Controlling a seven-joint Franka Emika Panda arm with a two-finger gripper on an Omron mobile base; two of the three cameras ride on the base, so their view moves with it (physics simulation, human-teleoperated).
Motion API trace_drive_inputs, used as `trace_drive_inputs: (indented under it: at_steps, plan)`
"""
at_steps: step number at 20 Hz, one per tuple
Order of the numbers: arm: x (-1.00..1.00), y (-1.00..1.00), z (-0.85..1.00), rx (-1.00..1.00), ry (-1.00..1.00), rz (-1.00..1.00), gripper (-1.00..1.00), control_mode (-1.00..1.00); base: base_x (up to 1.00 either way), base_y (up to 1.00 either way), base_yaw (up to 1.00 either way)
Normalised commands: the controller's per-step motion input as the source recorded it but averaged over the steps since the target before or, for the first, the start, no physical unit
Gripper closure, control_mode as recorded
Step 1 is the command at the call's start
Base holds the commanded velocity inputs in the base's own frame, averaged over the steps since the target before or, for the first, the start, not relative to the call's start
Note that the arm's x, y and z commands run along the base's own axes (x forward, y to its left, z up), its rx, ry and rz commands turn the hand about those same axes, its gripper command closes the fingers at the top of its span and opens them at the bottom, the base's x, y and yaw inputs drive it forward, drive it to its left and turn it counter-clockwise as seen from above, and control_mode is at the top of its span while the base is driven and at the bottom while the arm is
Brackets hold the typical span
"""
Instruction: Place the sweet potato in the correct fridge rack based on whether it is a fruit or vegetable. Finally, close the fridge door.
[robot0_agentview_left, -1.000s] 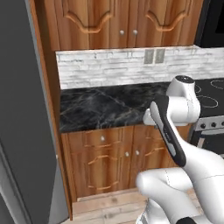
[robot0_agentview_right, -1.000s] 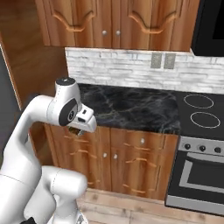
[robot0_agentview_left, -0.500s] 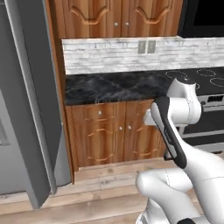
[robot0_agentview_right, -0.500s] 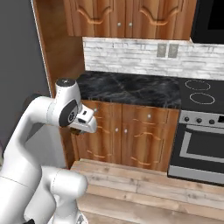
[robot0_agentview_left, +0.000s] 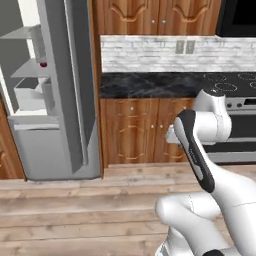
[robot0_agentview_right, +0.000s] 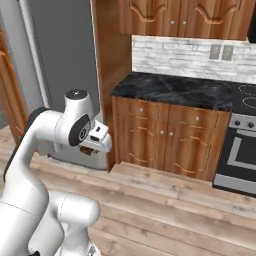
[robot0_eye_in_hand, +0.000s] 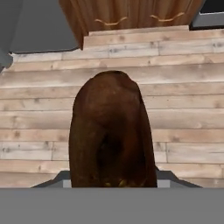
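The sweet potato, dark brown and oblong, stands up large in the middle of the hand view and hides the fingertips. My gripper is shut on it, held low in front of the arm over the wooden floor; a brown bit of the sweet potato shows under the hand. The fridge stands open at the far left. Its grey fridge door is swung out towards me, and its outer face with the long handle is the fridge door. Inside, an upper fridge rack and a lower fridge rack show.
A small red ball lies on the lower rack, above a grey drawer tub and the freezer drawer front. Wooden cabinets under a black counter stand right of the fridge, and a stove further right.
The whole scene has shifted right as the base moved; the open fridge interior and door have come into view. The arm keeps its pose with the sweet potato still held.
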Motion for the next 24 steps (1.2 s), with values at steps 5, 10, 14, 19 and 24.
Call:
trace_drive_inputs:
  at_steps: [5, 10, 14, 19, 24]
  plan:
    - [0.00, 0.00, 0.00, 0.00, 0.00, 0.00, 1.00, 1.00, -0.35, 0.97, 0.25]
    - [0.00, 0.00, 0.00, 0.00, 0.00, 0.00, 1.00, 1.00, -0.16, 1.00, 0.26]
    - [0.00, 0.00, 0.00, 0.00, 0.00, 0.00, 1.00, 1.00, 0.00, 1.00, 0.17]
    - [0.00, 0.00, 0.00, 0.00, 0.00, 0.00, 1.00, 1.00, 0.12, 1.00, 0.11]
    - [0.00, 0.00, 0.00, 0.00, 0.00, 0.00, 1.00, 1.00, 0.57, 0.98, -0.06]
